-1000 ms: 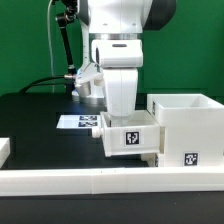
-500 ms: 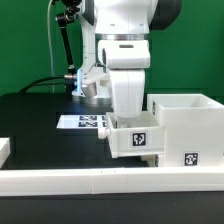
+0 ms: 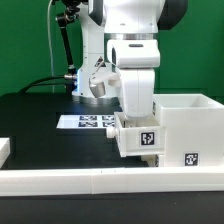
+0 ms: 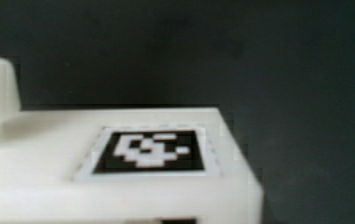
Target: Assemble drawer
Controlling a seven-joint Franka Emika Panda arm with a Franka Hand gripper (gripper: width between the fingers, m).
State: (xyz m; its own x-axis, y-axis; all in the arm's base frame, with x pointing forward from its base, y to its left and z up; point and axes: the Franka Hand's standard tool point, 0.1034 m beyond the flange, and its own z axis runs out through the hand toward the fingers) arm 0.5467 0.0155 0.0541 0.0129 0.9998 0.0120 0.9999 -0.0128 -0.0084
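My gripper (image 3: 137,120) reaches down from the arm into a small white drawer (image 3: 140,140) that has a black-and-white tag on its front. The fingers are hidden behind the drawer's wall, and the drawer travels with them. It sits partly inside the bigger open white drawer box (image 3: 188,128), which stands on the exterior view's right with a tag low on its front. In the wrist view the tagged face of the small drawer (image 4: 151,150) fills the lower part over the dark table.
The marker board (image 3: 85,122) lies on the black table to the exterior view's left of the arm. A long white rail (image 3: 90,181) runs along the front edge. A white piece (image 3: 4,149) shows at the far left.
The arm has carried the small drawer toward the exterior view's right, and it has gone further into the big box's left side.
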